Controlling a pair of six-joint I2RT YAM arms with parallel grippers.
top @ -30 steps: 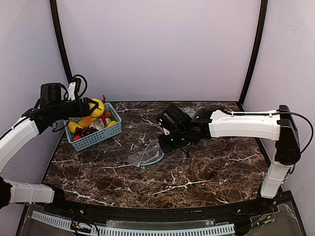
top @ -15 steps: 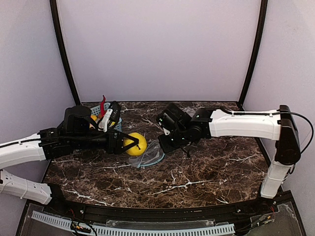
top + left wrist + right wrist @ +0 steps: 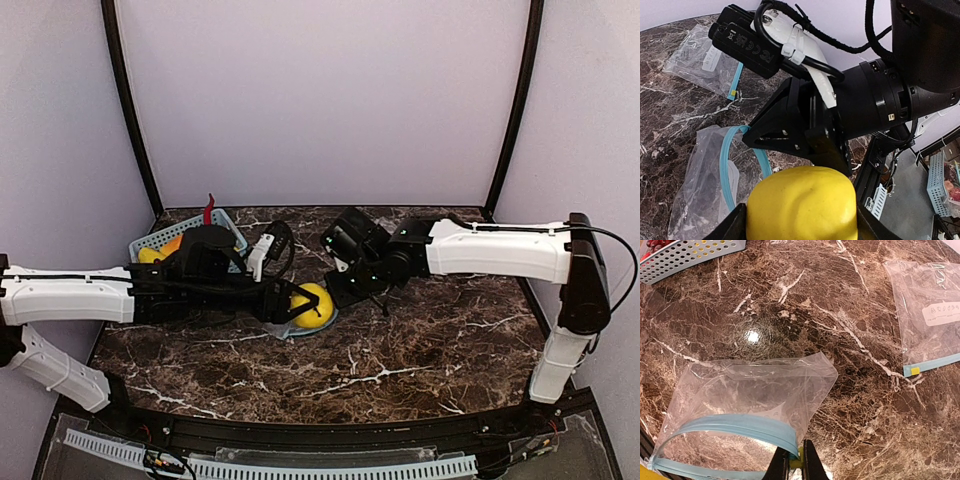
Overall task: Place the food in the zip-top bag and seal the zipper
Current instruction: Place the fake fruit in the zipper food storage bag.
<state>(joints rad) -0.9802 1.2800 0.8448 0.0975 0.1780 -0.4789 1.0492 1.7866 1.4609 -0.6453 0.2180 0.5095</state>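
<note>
Rig sits in a pale lilac booth w/ black corner posts; dark marble table (image 3: 430, 350), white veins. Blue basket (image 3: 150, 243) back-left w/ more fruit in it. Spare bag (image 3: 930, 310) lies flat, well apart from the working one.

Step in hand: 1st insertion. Right gripper (image 3: 795, 466) clenched on the teal zipper (image 3: 740, 425) edge, holding the zip-top bag (image 3: 755, 390) mouth up & open. Left gripper (image 3: 296, 305) grasping a yellow bell pepper, right at the mouth – can't tell if it's past the rim yet.

Next, imo: push pepper deeper into the pouch, release, back out w/o snagging film. Seal not started
</note>
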